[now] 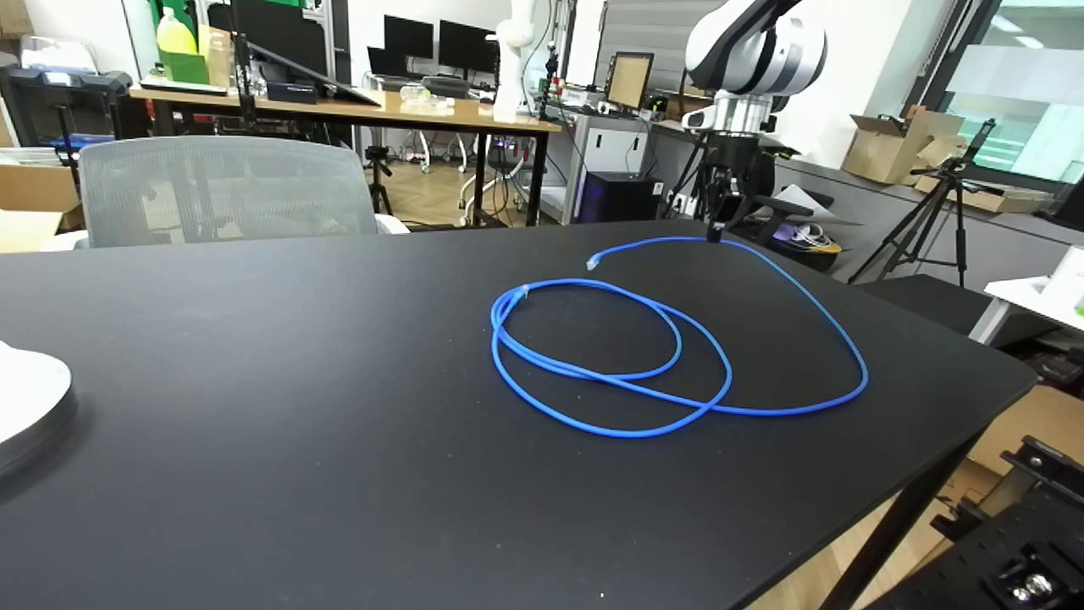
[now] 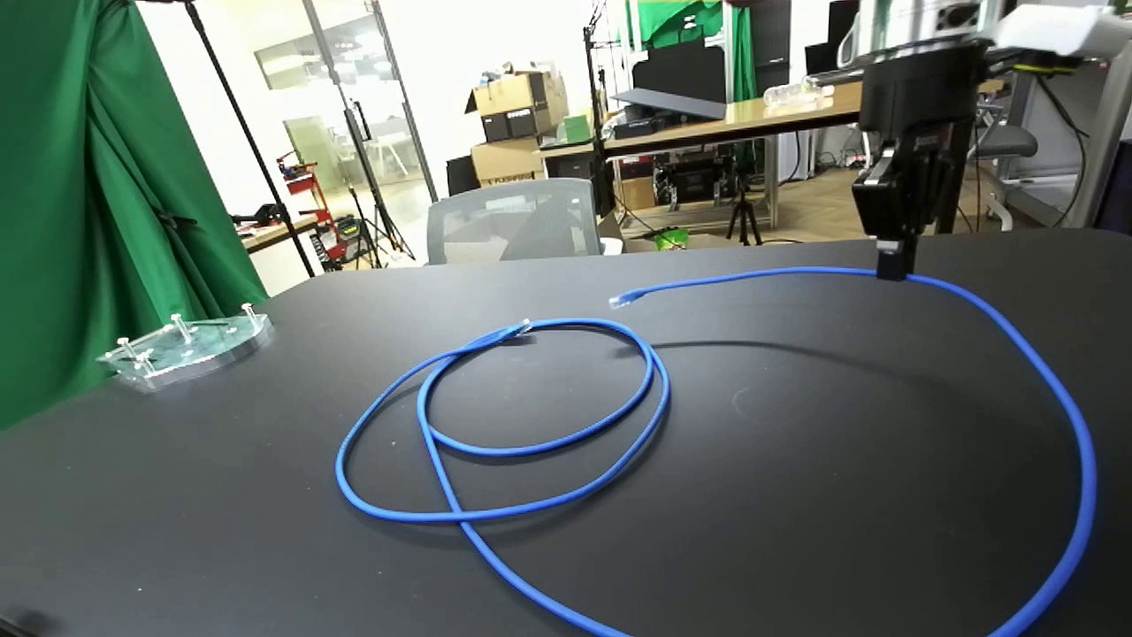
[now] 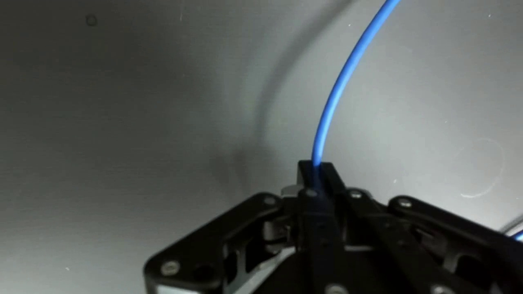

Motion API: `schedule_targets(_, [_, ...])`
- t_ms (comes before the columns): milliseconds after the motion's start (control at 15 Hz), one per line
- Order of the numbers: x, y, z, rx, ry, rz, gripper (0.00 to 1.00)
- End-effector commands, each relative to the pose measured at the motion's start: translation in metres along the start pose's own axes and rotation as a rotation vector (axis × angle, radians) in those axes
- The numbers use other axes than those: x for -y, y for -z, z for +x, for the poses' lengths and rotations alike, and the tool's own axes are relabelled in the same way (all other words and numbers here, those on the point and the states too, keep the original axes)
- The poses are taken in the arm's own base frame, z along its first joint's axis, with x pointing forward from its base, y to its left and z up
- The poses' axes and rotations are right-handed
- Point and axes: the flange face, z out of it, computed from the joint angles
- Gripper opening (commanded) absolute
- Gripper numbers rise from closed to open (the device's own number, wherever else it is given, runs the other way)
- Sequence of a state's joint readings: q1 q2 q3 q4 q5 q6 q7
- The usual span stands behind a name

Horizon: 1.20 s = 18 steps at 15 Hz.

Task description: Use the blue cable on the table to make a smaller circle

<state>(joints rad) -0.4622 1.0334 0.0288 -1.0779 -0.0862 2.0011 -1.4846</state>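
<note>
The blue cable (image 1: 783, 413) lies on the black table (image 1: 296, 466) in overlapping loops, with a wide arc running out to my gripper (image 1: 716, 233). In an exterior view the cable (image 2: 500, 452) shows two nested loops, and part of the wide arc leaves the frame at the bottom. My gripper (image 2: 895, 261) is shut on the cable near one end; its shadow shows that stretch raised above the table. That plug end hangs free beside the gripper. The other plug end rests on the loops. In the wrist view the cable (image 3: 346, 69) runs up from between the closed fingertips (image 3: 316, 167).
A mesh chair (image 1: 229, 191) stands behind the table. A clear plate with upright screws (image 2: 190, 345) sits at the table's left side in an exterior view. A white rounded object (image 1: 34, 390) shows at the left edge of an exterior view. A tripod (image 1: 927, 203) stands beyond the table.
</note>
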Motion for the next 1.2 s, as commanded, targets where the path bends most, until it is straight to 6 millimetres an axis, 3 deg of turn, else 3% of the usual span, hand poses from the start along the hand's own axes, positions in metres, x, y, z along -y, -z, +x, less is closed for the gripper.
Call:
schedule_targets(0, [0.031, 0.0, 0.035, 0.096, 0.114, -0.031, 0.02])
schedule_targets(133, [0.047, -0.006, 0.058, 0.12, 0.173, -0.053, 0.02])
schedule_targets(333, [0.071, -0.005, 0.073, 0.086, 0.18, -0.082, 0.02])
schedule_targets(933, [0.159, 0.007, 0.076, 0.086, 0.292, -0.023, 0.02])
schedule_targets(1133, [0.178, 0.016, 0.088, 0.147, 0.434, -0.002, 0.02])
